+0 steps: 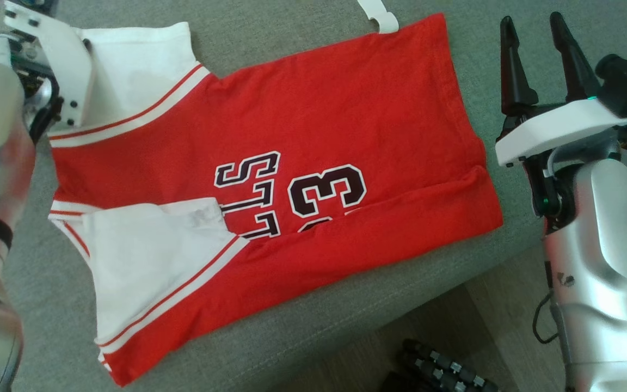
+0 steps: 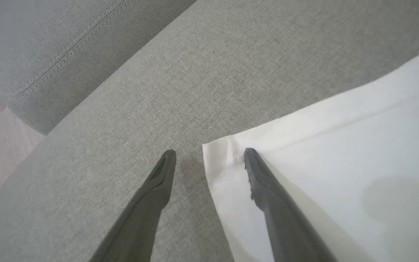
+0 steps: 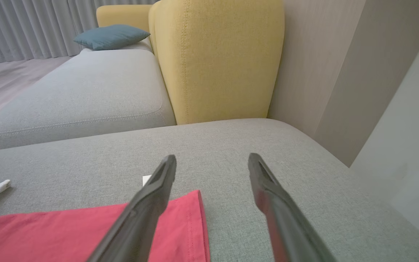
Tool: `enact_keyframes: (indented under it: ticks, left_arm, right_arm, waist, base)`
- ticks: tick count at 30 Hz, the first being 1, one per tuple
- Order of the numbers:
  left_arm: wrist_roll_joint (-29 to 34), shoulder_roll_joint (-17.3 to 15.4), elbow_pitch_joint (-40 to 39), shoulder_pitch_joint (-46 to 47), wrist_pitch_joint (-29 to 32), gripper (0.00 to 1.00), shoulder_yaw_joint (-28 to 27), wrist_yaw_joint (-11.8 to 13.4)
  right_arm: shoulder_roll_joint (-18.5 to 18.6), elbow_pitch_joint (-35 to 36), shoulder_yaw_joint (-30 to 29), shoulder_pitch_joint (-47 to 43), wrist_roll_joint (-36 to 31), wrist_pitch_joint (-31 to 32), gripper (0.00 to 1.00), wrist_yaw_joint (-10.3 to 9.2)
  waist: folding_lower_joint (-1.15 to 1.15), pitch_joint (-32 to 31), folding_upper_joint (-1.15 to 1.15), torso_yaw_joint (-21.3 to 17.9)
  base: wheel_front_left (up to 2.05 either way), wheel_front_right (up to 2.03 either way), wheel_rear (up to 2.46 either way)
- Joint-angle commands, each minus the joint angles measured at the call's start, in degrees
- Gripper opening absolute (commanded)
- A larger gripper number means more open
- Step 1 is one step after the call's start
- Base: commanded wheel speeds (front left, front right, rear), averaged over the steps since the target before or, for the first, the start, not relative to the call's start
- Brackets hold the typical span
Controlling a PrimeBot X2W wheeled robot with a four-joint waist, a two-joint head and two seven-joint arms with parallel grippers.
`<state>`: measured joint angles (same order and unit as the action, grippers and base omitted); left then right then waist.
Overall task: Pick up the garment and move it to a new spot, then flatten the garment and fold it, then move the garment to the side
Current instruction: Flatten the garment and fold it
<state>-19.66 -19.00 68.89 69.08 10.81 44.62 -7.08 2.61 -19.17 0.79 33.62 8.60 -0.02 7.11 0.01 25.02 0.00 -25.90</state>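
The left gripper (image 2: 209, 153) stood with its jaws apart, straddling a corner of the white sleeve (image 2: 322, 174): one finger over the cloth, the other over the bare grey woven sofa cushion (image 2: 231, 65). That looked like a set-up for pinching the sleeve's edge, probably to fold or straighten it. The right gripper (image 1: 531, 20) also had its fingers spread and held nothing. It hung over the cushion just beside the hem, clear of the fabric, likely waiting for its turn at that end.

The red jersey with white sleeves and black, white-edged numerals (image 1: 319, 109) lay spread on the cushion. Its long axis ran across the head view, with the sleeve end toward the robot's left and the hem toward its right. The near long edge lay folded over the print, so folding seemed partly done. Beyond stood a mustard-yellow upholstered backrest (image 3: 216, 62).
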Motion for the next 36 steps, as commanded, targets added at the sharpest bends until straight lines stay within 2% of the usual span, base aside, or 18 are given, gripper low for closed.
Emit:
enact_keyframes:
  ticks: [1,2,3,4,9,16,22,23,30,36]
  left_arm:
    - [-1.3,-1.0,0.1,2.2,1.5,1.0,-1.6,-0.2]
    - [-2.0,-0.7,0.4,2.2,2.4,1.0,-1.6,-0.3]
    - [-2.6,-0.4,0.5,2.2,3.3,0.61,-1.5,-0.3]
    - [-3.2,0.1,0.2,2.1,3.9,0.0,-1.1,-0.3]
    - [-7.3,1.2,-3.4,1.6,4.2,0.0,0.3,-0.4]
    - [-11.4,2.3,-9.2,0.3,-3.1,0.0,1.4,-0.4]
    - [-13.6,3.8,-15.2,-1.2,-8.0,0.0,2.6,-0.4]
    - [-13.6,3.8,-15.2,-1.2,-8.0,0.0,2.6,-0.4]
    - [-14.7,4.0,-23.0,-3.6,-9.6,0.0,3.1,-0.2]
    - [-15.0,2.8,-31.8,-5.8,-8.1,0.0,3.3,1.7]
  right_arm:
    - [0.3,2.2,0.9,1.2,0.4,-0.4,1.0,0.37]
    - [0.3,2.2,0.8,1.3,0.4,-0.5,1.0,0.37]
    - [0.3,2.2,0.6,1.3,0.4,-0.5,1.0,0.37]
    - [0.3,2.1,0.4,1.3,0.2,-0.6,1.0,0.37]
    - [0.3,1.8,-1.3,1.1,-0.7,-0.5,1.0,0.37]
    - [0.6,-0.5,-3.3,1.2,-0.3,0.8,1.0,0.37]
    - [3.8,-3.9,-4.5,1.6,0.3,3.1,1.0,0.37]
    - [3.8,-3.9,-4.5,1.6,0.3,3.1,1.0,0.37]
    - [7.8,-12.6,-7.2,4.4,2.7,7.8,1.0,0.37]
    - [10.8,-20.8,-9.3,7.9,4.2,10.3,1.0,0.37]
  waist:
    - [-0.01,0.3,0.0,-0.2]
    - [-0.01,0.4,0.0,-0.2]
    - [-0.01,0.4,0.0,-0.2]
    - [-0.01,0.4,0.0,-0.1]
    - [-0.01,-0.2,0.0,1.4]
    - [-0.01,-3.8,0.0,6.6]
    - [-0.01,-6.2,0.0,12.4]
    - [-0.01,-6.2,0.0,12.4]
    - [-0.01,-6.3,0.0,17.1]
    - [-0.01,-4.6,0.0,19.1]
  base:
    - [0.0,0.0,0.0]
    - [0.0,0.0,0.0]
    - [0.0,0.0,0.0]
    - [0.0,0.0,0.0]
    - [0.0,0.0,0.0]
    - [0.0,0.0,0.0]
    - [0.0,0.0,0.0]
    - [0.0,0.0,0.0]
    - [0.0,0.0,0.0]
    - [0.0,0.0,0.0]
